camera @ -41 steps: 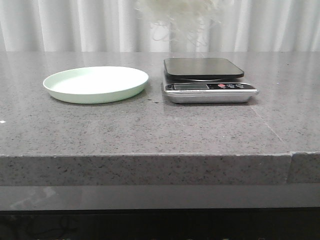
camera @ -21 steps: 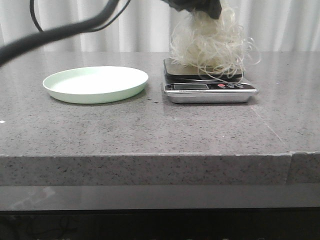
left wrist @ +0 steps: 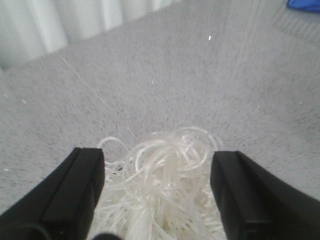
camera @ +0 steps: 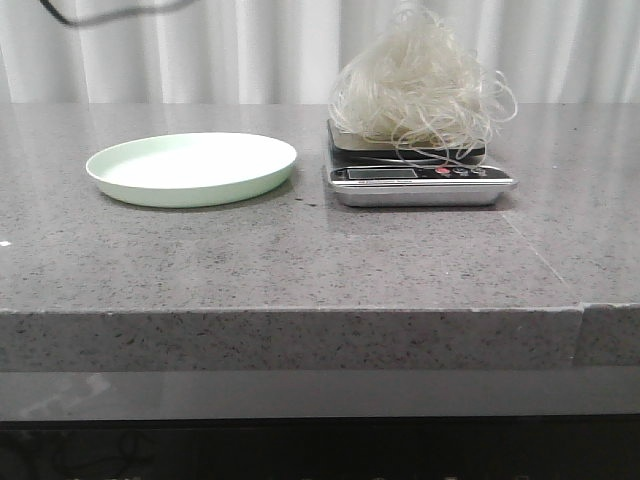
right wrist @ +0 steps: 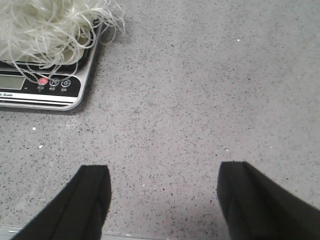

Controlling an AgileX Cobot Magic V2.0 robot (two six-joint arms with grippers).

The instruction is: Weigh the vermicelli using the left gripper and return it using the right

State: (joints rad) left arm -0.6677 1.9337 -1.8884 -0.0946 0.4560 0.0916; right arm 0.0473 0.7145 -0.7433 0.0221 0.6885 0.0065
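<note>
The grey stone table (camera: 300, 260) spreads under me, with the pale green plate (camera: 192, 168) bare on its left side and the scale (camera: 420, 170) just beside it to the right. The vermicelli (camera: 420, 95) sits piled on the scale's dark platform, a fluffy heap as wide as the platform, with stray loops hanging over the buttons at the front.

My left gripper (left wrist: 157, 192) is spread wide, its two dark fingers (left wrist: 75, 192) on either side of the noodle clump below, holding nothing; I cannot tell whether any strand brushes them. My right gripper (right wrist: 162, 202) is also spread wide and holds nothing, hanging over bare table beside the scale's corner (right wrist: 75, 97).

Half a second ago my left gripper was down on the clump above the scale; now it has gone from the front view and the heap has settled on its own. A second ago the platform was bare.
</note>
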